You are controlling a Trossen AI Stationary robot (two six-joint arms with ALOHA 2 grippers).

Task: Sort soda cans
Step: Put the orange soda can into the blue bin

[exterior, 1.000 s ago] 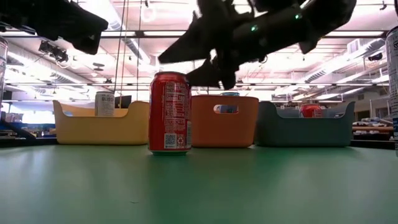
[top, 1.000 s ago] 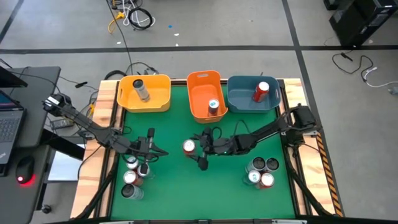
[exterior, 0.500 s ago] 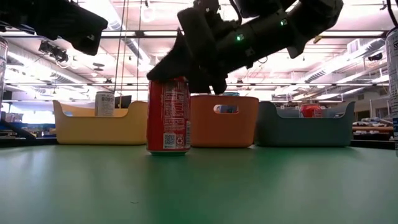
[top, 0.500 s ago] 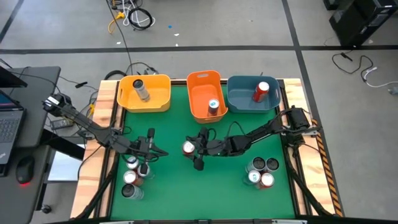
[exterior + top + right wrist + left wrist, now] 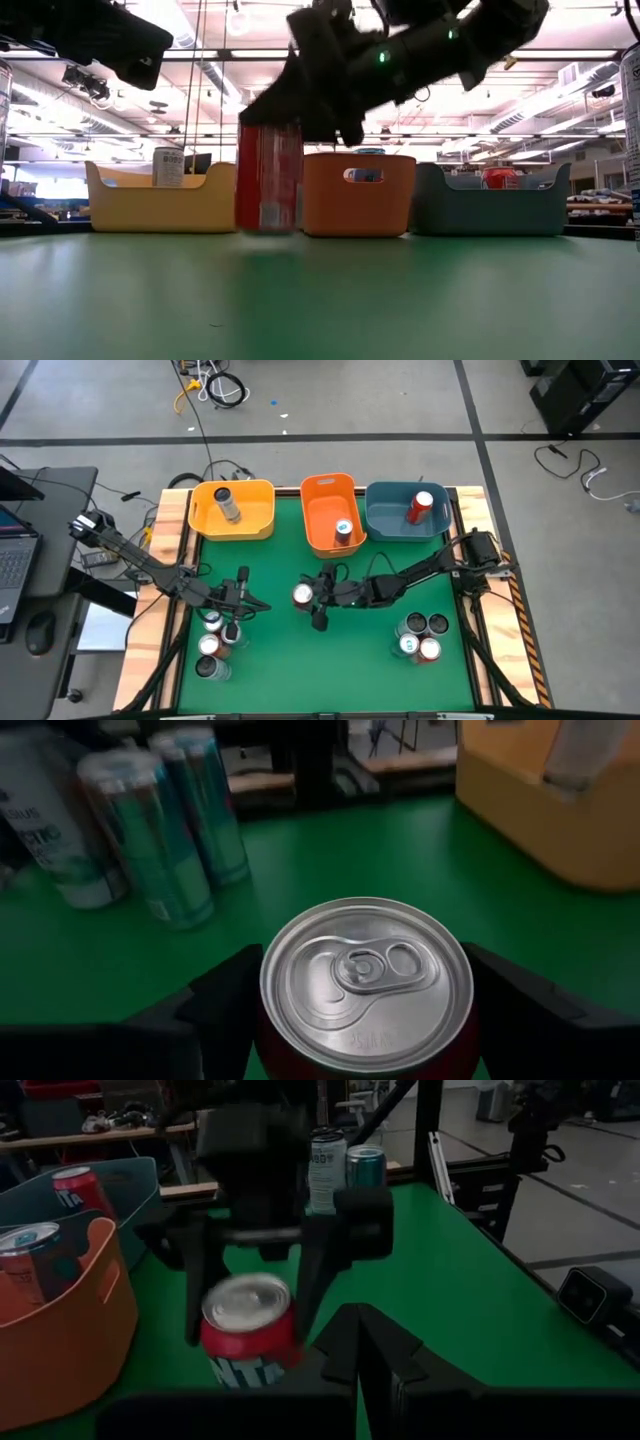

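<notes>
Red can upright mid-table just above green mat, before orange bin. Lit workshop room behind. Right gripper straddles the can, fingers at both sides, gripping it. Left gripper closed, empty, near left cans.

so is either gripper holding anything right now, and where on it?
Right gripper has its fingers on either side of the red can, just below the rim; it is holding the can. Left gripper is shut and empty.

Overhead and table-level cameras share the red can both wrist cameras view close up
</notes>
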